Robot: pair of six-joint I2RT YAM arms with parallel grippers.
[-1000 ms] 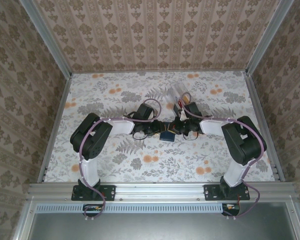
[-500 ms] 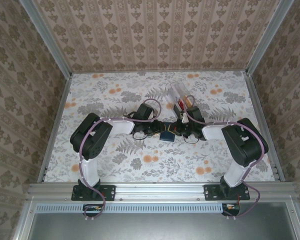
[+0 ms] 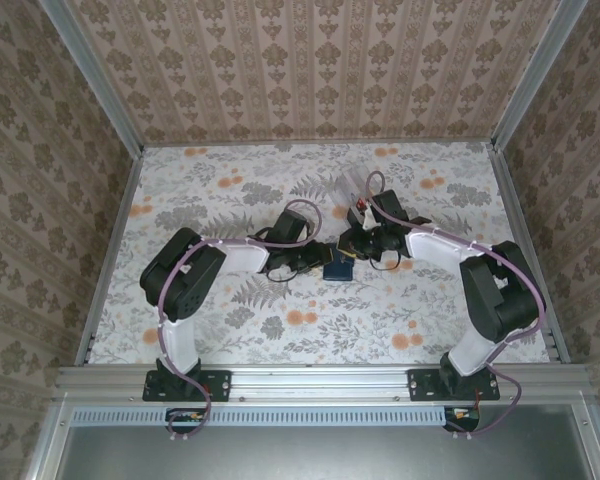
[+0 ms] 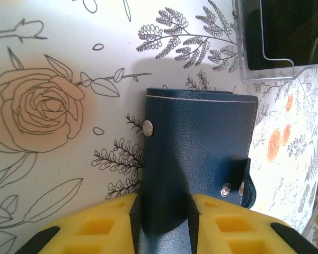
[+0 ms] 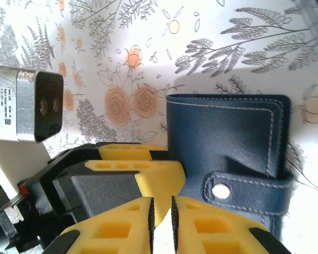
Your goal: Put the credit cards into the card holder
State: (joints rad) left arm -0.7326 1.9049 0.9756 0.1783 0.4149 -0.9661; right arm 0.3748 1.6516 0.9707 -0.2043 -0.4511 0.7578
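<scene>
Tabletop (image 4: 42,174): left hand (image 4: 164,205) around card holder (image 4: 201,148)

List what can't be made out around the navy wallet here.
- Navy-blue grained folding wallet: its cover faces both wrist cameras, hiding the slots and any cards inside.
- Clear plastic box: cut off by the left wrist view's top edge; contents too dark.
- Right gripper: pale sliver between its yellow fingers, right wrist view; possibly a card, unclear.

Both arms fold inward, wrists low and nearly meeting. The left gripper (image 4: 164,217) clamps the card holder (image 4: 201,143). The right gripper (image 5: 161,203) has its jaws almost together, a thin slit between.
</scene>
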